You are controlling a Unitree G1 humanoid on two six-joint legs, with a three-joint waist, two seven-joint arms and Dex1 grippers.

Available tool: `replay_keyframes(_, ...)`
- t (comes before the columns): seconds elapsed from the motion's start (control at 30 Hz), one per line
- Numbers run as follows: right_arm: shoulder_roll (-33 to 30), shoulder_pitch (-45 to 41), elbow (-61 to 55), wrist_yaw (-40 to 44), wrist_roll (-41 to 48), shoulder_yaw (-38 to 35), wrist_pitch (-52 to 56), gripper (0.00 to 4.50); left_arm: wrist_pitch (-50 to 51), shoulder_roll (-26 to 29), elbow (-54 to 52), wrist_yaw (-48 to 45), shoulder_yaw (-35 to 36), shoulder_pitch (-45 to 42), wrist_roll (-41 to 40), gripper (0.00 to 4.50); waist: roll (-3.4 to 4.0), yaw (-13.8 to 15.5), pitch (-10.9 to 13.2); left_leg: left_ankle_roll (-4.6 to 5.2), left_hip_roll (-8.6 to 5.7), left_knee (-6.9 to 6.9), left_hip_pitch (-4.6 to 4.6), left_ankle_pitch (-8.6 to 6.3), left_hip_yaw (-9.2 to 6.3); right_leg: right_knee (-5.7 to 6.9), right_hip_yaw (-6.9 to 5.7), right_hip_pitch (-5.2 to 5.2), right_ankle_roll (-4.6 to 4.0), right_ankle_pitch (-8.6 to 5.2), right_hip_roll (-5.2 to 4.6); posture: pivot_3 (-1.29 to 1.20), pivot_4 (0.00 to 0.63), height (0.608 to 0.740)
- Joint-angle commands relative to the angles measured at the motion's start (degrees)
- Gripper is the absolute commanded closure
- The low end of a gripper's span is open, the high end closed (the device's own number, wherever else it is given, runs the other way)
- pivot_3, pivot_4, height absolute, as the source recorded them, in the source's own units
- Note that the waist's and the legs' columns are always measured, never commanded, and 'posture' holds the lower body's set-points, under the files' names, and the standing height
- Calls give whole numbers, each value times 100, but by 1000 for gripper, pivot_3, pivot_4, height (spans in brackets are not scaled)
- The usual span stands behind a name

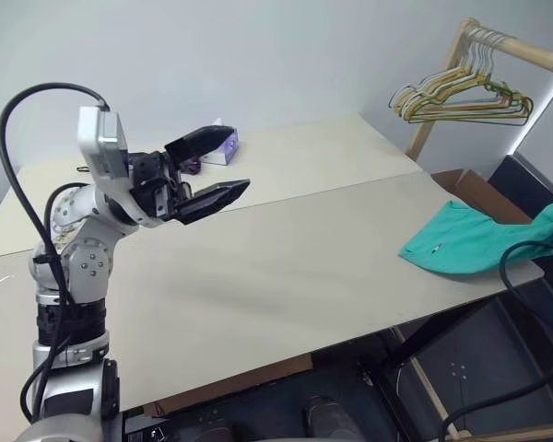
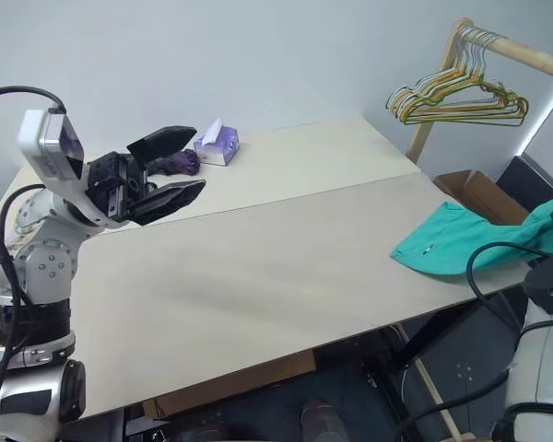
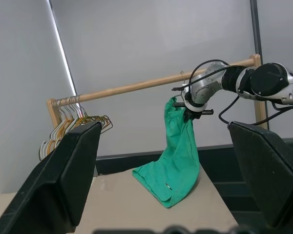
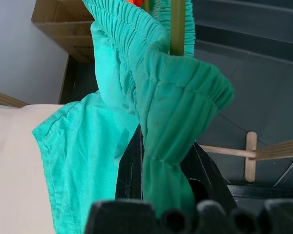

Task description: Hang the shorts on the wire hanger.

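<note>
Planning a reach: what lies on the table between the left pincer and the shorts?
Bare tabletop in the head views, from left pincer to shorts.

I see teal-green shorts [image 1: 461, 241] on a pale beige surface [image 1: 258, 276]. Both pincers have black fingers [image 1: 217, 198]. Yellow-green hangers [image 1: 461, 97] hang from a light wooden rail [image 1: 525, 51]; a lilac tissue box [image 2: 217, 143] sits behind.

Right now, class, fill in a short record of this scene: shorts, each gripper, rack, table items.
shorts: teal-green, waistband lifted off the table's far right end, lower part trailing on the table
right gripper: fingers shut on the shorts' waistband, beside the wooden rail
left gripper: fingers open, holding nothing, raised above the table
rack: bunched hangers on the rail
table items: tissue box
</note>
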Motion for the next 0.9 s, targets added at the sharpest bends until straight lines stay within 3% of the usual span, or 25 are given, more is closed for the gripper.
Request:
replay_keyframes(0.03, -11, 39, -211, 157, -85, 482, 91, 3244, -133, -45, 110, -117, 55, -195, -64, 0, 7, -8, -2, 0, 0, 0, 0, 0, 1, 0, 1, 0, 0, 0, 0, -154, 0, 740)
replay_keyframes(0.37, 62, -58, -741, -7, -190, 1148, 338, 22, -194, -154, 247, -232, 17, -340, -41, 0, 13, -72, -3, 0, -1, 0, -1, 0, 2, -1, 4, -2, 1, 0, -1, -146, 0, 740)
replay_keyframes(0.57, 359, 109, -1996, -259, -816, 2049, 801, 22, -176, -163, 132, -113, -32, -145, 77, 0, 22, -85, -6, 0, 0, 0, 0, 0, 2, 5, 8, -4, 1, 0, 0, -136, 0, 740)
replay_keyframes(0.77, 650, 505, -3094, -349, -2133, 3594, 521, 22, -130, -175, 91, 66, -62, -80, 139, 0, 24, -114, -8, 0, 0, 1, 0, 0, -1, 7, 8, -5, 2, 1, -1, -129, 0, 740)
replay_keyframes(0.87, 675, 771, -3629, -28, -2969, 4724, 30, 22, -137, -118, 187, 195, -81, -43, 301, 0, 27, -120, -9, 0, -1, 1, 0, 1, -2, 8, 7, -6, 3, 1, -1, -122, 0, 740)
replay_keyframes(0.9, 711, 980, -3803, 545, -2996, 5073, -284, 22, -180, -60, 250, 179, -79, 38, 403, 0, 27, -129, -9, 0, -1, 1, 0, 1, -2, 8, 8, -7, 3, 1, -1, -122, 0, 740)
